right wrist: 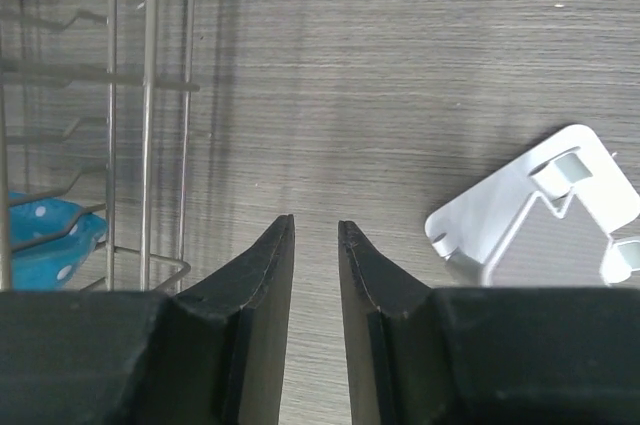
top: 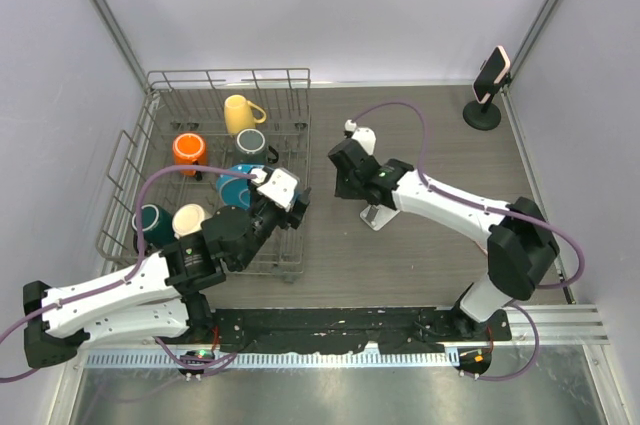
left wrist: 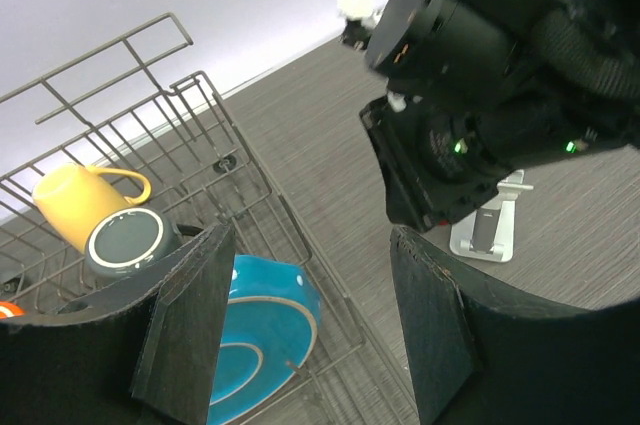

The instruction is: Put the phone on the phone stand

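Observation:
The phone [top: 492, 69], dark with a pink edge, leans in the clamp of the black phone stand [top: 483, 115] in the far right corner of the table. Neither wrist view shows them. My right gripper [top: 346, 185] [right wrist: 316, 225] hovers over bare tabletop at mid-table, far from the stand. Its jaws are only a narrow gap apart, with nothing between them. My left gripper [top: 292, 211] [left wrist: 310, 235] stands open and empty over the right edge of the wire rack [top: 298, 85].
A white angled stand [top: 378, 215] [right wrist: 545, 210] [left wrist: 490, 230] sits just right of my right gripper. The rack holds a yellow mug [top: 240, 113], an orange mug [top: 188, 150], a blue bowl [left wrist: 262, 330] and other mugs. Walls enclose the table on three sides.

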